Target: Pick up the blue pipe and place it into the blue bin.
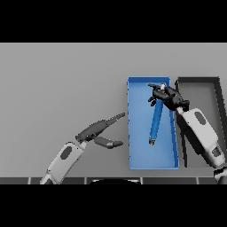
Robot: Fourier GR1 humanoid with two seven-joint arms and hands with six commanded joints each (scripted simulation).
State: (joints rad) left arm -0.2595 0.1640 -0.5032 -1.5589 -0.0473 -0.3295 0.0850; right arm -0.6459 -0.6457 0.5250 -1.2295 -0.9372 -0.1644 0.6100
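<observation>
We see the blue pipe (pixel 155 123) inside the blue bin (pixel 131 133), running almost straight along the bin's length, its lower end pointing toward six o'clock and its upper end toward twelve o'clock. That upper end sits under our right hand (pixel 165 95), whose dark fingers are curled around the top of the pipe; we cannot tell whether the pipe's lower end touches the bin floor or hangs just above it. The right arm enters from about four o'clock and crosses the bin's right wall. Just beside the blue bin, at three o'clock from it, stands a dark bin (pixel 201 80) of similar shape, its near part hidden behind the right arm. Our left hand (pixel 101 131) lies at about nine o'clock from the blue bin, near its left wall but apart from it, fingers stretched out straight toward the bin with the thumb spread below, holding nothing, over the grey table (pixel 57 84)
</observation>
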